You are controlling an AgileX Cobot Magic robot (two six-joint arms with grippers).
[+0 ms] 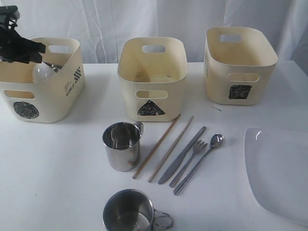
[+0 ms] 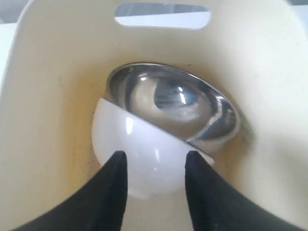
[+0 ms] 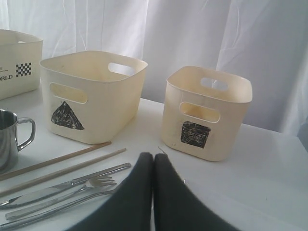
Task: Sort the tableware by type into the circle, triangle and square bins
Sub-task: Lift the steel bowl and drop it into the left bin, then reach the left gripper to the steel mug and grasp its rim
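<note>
Left gripper [image 2: 156, 155]: fingers parted, nothing clamped; tips above the small white bowl [image 2: 144, 137] in the circle bin [image 2: 53, 82]; the bowl lies tipped, leaning on the steel bowl [image 2: 178, 101], and looks unsteady.

Risk: a fingertip catching the white bowl would drag or flip it; a nudge could send it sliding off the steel one.

Right gripper [image 3: 153, 158]: pressed closed, empty, held up near the cutlery.

Unsorted on the table: mugs [image 1: 121, 144] [image 1: 129, 211], chopsticks [image 1: 156, 146], knife [image 1: 182, 155], fork [image 1: 190, 161], spoon [image 1: 199, 161], plate [image 1: 279, 168]; the plate looks wide for any bin.
</note>
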